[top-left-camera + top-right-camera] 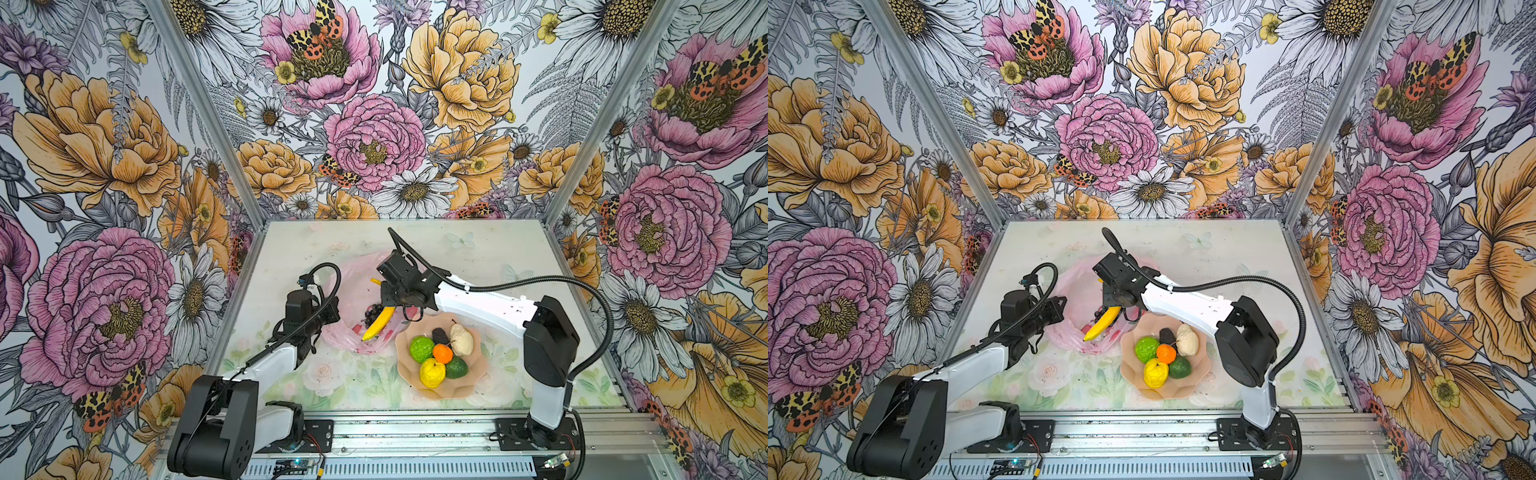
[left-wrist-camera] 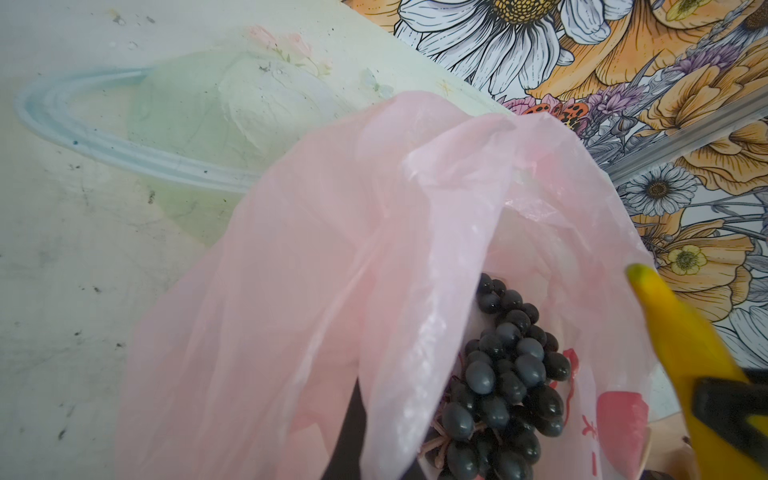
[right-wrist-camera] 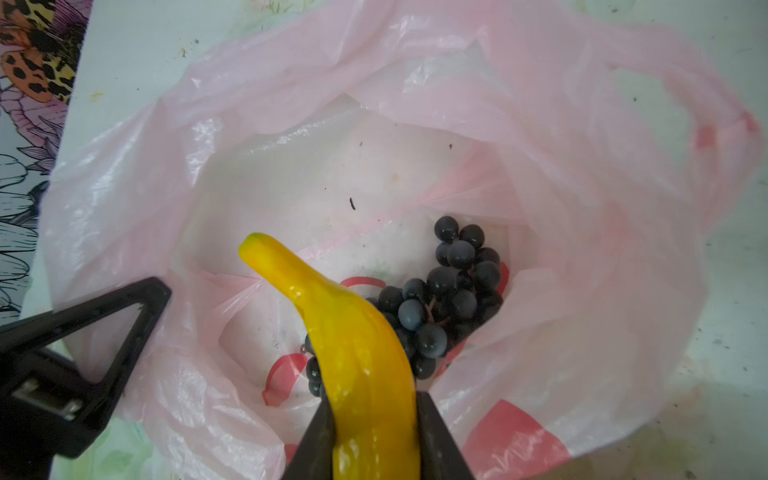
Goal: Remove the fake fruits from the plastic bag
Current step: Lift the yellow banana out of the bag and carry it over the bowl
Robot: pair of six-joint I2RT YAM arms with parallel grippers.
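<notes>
The plastic bag [image 1: 353,286] lies open on the table, pink and crinkly. My right gripper [image 3: 374,399] is shut on a yellow banana [image 3: 345,328], which hangs tilted over the bag's mouth [image 1: 380,323]. A dark purple grape bunch [image 3: 453,291] lies on the bag's bottom, below the banana. My left gripper [image 1: 332,311] is at the bag's left rim, shut on the film; the film hides its jaws in the left wrist view. A lime-green citrus [image 1: 422,348], orange [image 1: 442,353], lemon [image 1: 432,372], avocado [image 1: 457,368] and whitish lump [image 1: 461,338] sit on the plate.
The peach-pink scalloped plate [image 1: 478,357] stands just right of the bag, under my right forearm, with a small dark lump [image 1: 439,334] also on it. Flowered walls close in the left, back and right. A metal rail [image 1: 415,432] runs along the front edge.
</notes>
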